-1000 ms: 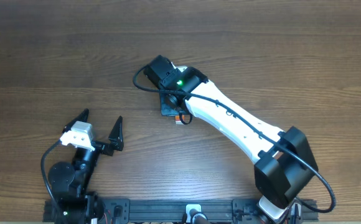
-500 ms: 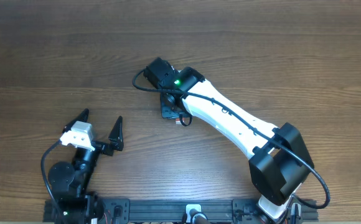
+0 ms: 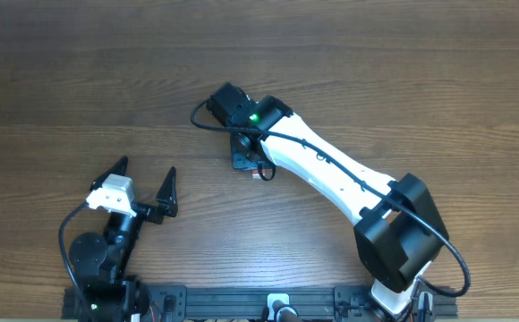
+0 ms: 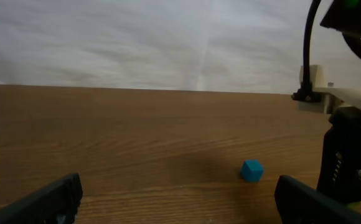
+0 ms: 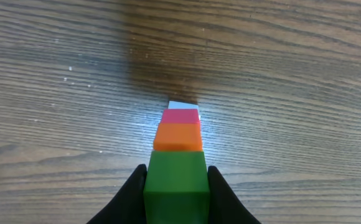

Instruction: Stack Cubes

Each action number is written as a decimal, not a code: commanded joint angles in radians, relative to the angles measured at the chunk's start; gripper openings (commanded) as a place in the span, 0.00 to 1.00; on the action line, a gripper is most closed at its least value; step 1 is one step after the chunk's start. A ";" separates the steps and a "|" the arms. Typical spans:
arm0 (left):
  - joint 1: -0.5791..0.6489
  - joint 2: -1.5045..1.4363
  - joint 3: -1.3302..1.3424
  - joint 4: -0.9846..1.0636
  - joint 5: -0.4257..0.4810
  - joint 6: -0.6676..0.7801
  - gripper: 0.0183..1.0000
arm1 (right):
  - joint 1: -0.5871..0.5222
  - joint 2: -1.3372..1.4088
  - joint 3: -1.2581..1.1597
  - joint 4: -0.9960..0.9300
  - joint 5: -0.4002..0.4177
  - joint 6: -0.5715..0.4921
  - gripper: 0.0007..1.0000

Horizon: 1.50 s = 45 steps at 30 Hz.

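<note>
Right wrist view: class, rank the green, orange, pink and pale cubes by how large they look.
1. green cube
2. orange cube
3. pink cube
4. pale cube, only a sliver showing
The green one is nearest the camera, so true sizes may match.

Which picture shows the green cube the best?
The right wrist view. There the green cube sits big and close, between the fingers of the right gripper and above the orange cube. In the top view and the left wrist view the right arm blocks it.
</note>
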 commanded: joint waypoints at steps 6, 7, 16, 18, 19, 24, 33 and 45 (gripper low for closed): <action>-0.005 -0.005 -0.004 -0.002 0.010 0.011 1.00 | -0.007 0.013 -0.009 0.016 -0.005 0.013 0.01; -0.005 -0.005 -0.004 -0.002 0.010 0.011 1.00 | -0.007 0.013 -0.009 0.016 -0.005 0.013 0.01; -0.005 -0.005 -0.004 -0.002 0.010 0.011 1.00 | -0.008 0.025 -0.010 0.027 0.002 0.013 0.01; -0.005 -0.005 -0.004 -0.002 0.010 0.011 1.00 | -0.009 0.026 -0.010 0.028 0.002 0.013 0.01; -0.005 -0.005 -0.004 -0.002 0.010 0.011 1.00 | -0.009 0.026 -0.010 0.028 0.002 0.013 0.01; -0.005 -0.005 -0.004 -0.002 0.010 0.011 1.00 | -0.009 0.026 -0.010 0.027 0.003 0.013 0.01; -0.005 -0.005 -0.004 -0.002 0.010 0.011 1.00 | -0.013 0.026 -0.010 0.010 0.002 0.013 0.13; -0.005 -0.005 -0.004 -0.002 0.010 0.011 1.00 | -0.017 0.026 -0.010 0.001 0.002 0.015 0.26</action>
